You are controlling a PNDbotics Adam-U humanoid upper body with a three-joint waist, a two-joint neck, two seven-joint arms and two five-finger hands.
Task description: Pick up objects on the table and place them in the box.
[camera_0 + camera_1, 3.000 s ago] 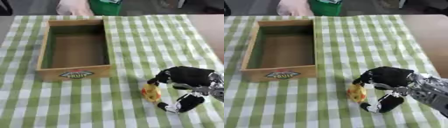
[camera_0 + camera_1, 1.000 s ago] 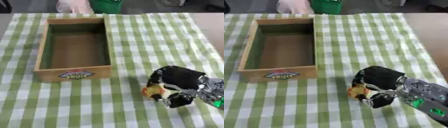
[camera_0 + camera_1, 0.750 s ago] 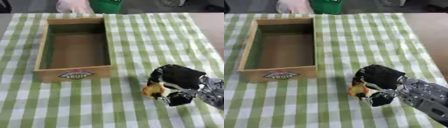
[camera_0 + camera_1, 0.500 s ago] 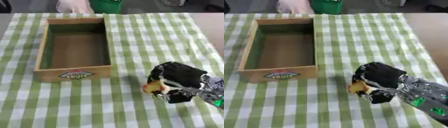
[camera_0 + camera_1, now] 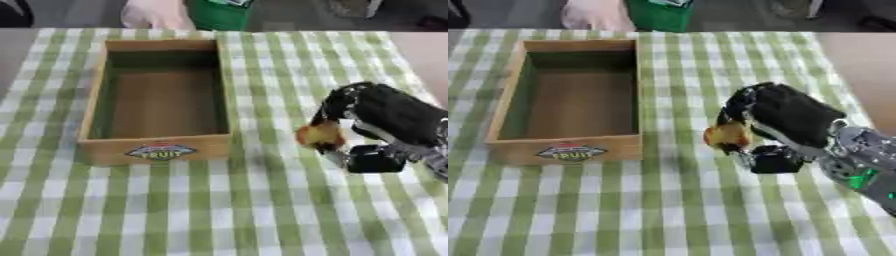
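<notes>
One small round yellow-red object (image 5: 726, 135), pinched in curled right robot hand (image 5: 785, 120), beside wooden box (image 5: 570, 147)

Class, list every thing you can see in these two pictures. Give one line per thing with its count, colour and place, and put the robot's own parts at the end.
Open wooden box with a fruit label on its near wall: one, light brown, left of centre on the table, nothing visible inside.
Small round yellow and red object: one, right of the box, held in the robot's fingers.
Green and white checked tablecloth: one, covering the table.
Green container: one, at the far edge behind the box, only partly in view.
Pale rounded shape: one, at the far edge beside the green container; I cannot tell what it is.
Right hand: one, black with a silver wrist, right of the box, fingers curled round the small round object.
Left hand: not in view.
</notes>
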